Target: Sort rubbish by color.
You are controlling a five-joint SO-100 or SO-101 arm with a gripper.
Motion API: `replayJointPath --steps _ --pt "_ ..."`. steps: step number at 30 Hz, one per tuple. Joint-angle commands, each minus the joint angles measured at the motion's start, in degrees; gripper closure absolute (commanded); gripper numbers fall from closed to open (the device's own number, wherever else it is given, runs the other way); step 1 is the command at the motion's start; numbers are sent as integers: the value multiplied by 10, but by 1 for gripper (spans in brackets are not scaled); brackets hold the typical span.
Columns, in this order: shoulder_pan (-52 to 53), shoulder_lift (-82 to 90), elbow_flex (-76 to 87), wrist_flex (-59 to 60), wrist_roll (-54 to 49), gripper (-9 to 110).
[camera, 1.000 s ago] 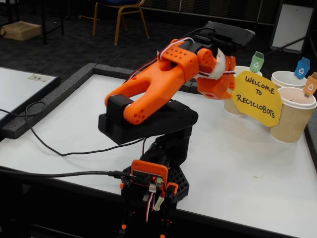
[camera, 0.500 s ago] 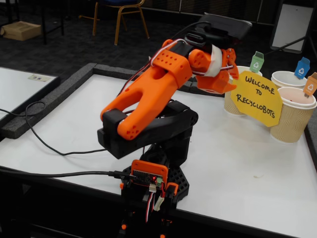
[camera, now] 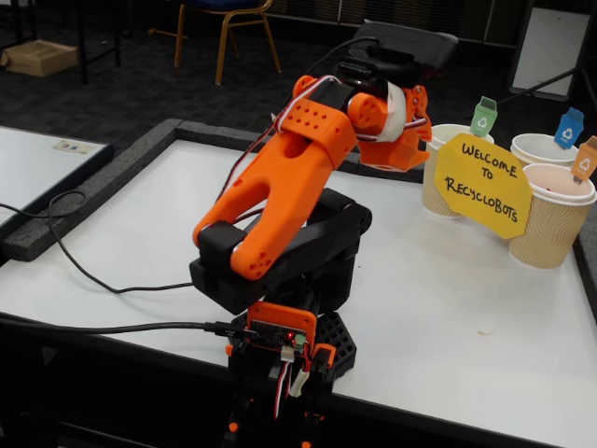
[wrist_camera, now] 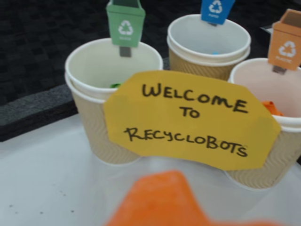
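Three paper cups (wrist_camera: 113, 117) stand together on the white surface (camera: 448, 308), behind a yellow sign (wrist_camera: 190, 120). A bit of green (wrist_camera: 114, 85) peeks out inside the cup with the green tag (wrist_camera: 125, 23). A bit of blue (wrist_camera: 215, 52) shows in the blue-tagged cup. The orange arm (camera: 280, 187) is lifted, near the cups. I cannot tell if its jaws are spread.

Ahead of the tool (camera: 410, 154), three paper cups (wrist_camera: 113, 103) packed together, mouths open upward. Across their fronts, a yellow sign (wrist_camera: 188, 120) blocking any level approach. Above the rims, upright coloured tags (wrist_camera: 125, 23) narrowing the way in from over the top. Below and beside the tool, bare white worktop (camera: 466, 308), open for passing.
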Motion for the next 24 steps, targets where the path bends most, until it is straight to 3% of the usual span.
replayJointPath --steps 1,24 --pt "-31 12 -71 -1 -14 101" --pt "-345 10 -29 73 -7 101"
